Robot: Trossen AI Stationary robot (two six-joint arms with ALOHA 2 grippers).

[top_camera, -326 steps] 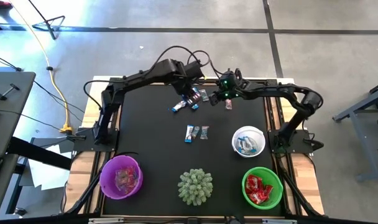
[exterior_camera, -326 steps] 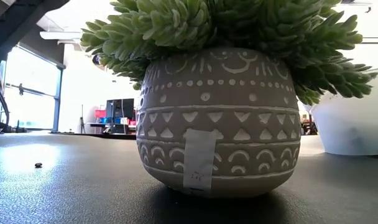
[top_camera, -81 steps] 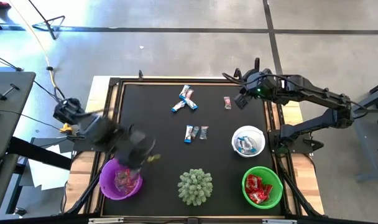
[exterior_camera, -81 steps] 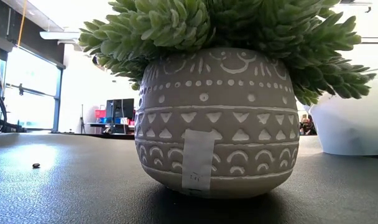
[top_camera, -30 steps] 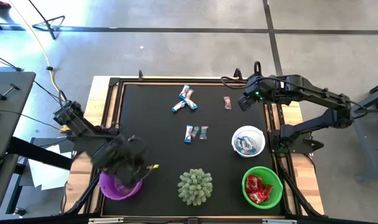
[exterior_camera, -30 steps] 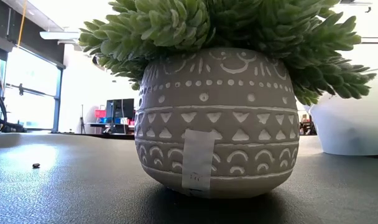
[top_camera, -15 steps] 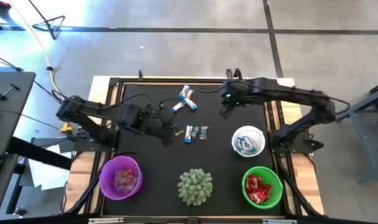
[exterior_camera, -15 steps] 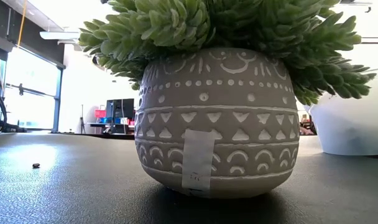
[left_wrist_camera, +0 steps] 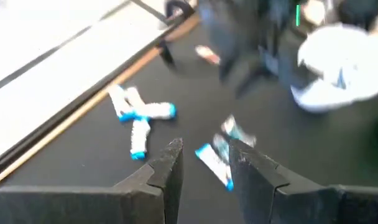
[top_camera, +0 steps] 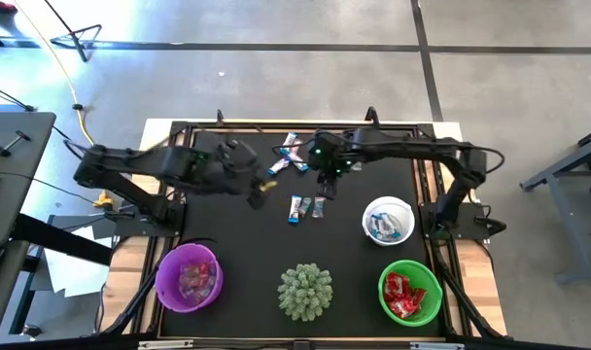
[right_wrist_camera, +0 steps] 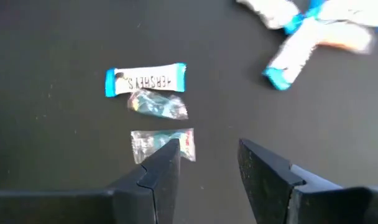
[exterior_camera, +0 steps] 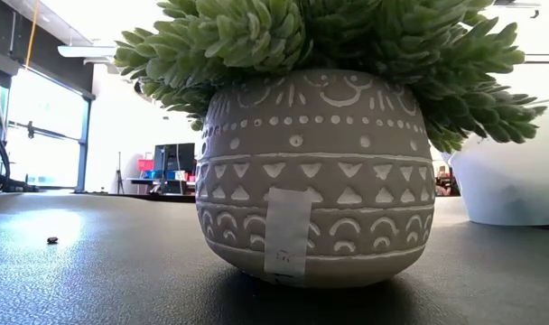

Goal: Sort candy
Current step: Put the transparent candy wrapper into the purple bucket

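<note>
Three small shiny wrapped candies [right_wrist_camera: 155,106] lie on black bench just ahead of right gripper [right_wrist_camera: 204,165], jaws apart, empty; left gripper [left_wrist_camera: 204,162] likewise, nr them.

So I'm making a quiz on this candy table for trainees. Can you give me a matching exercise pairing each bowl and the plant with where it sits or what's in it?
Things:
1. purple bowl
2. white bowl
3. green bowl
4. spiky plant

Descriptions:
A. holds red candy
B. between the purple and green bowls
C. near left corner, pinkish candy inside
D. holds blue-and-white candy

Pairs: 1-C, 2-D, 3-A, 4-B
</note>
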